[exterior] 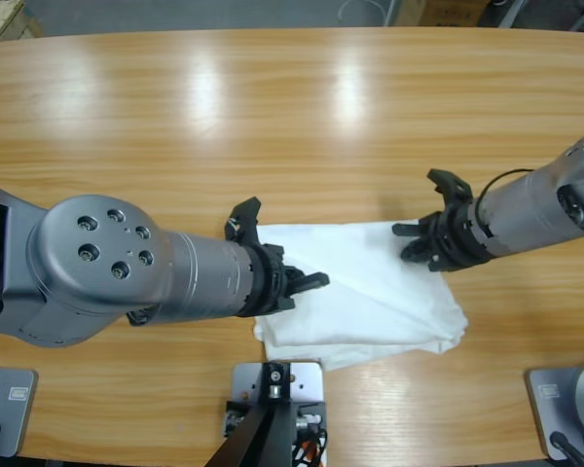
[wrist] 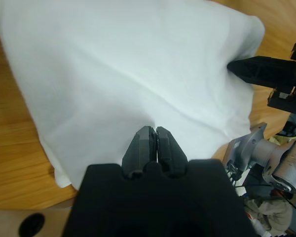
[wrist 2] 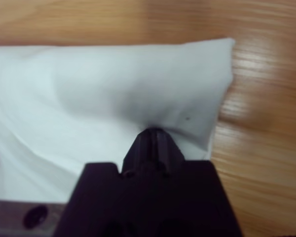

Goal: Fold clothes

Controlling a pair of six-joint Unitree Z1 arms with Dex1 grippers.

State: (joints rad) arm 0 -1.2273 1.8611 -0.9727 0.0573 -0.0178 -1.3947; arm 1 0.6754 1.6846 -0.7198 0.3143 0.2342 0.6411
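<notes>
The clothes are one white T-shirt [exterior: 370, 292], lying folded into a rough rectangle on the wooden table [exterior: 273, 117]. My left gripper [exterior: 310, 282] comes in from the left over the shirt's left part. In the left wrist view its jaws [wrist: 155, 132] are shut, with creases in the cloth [wrist: 113, 74] running to their tips. My right gripper [exterior: 414, 245] reaches in from the right at the shirt's upper right corner. The right wrist view shows its jaws [wrist 2: 154, 133] shut where the cloth [wrist 2: 113, 84] puckers near the shirt's edge. The right gripper [wrist: 256, 69] also shows in the left wrist view.
Bare wood lies behind the shirt and to both sides of it. The table's near edge [exterior: 419, 452] runs along the bottom of the high view. The left arm's large silver elbow [exterior: 97, 268] covers the near left of the table.
</notes>
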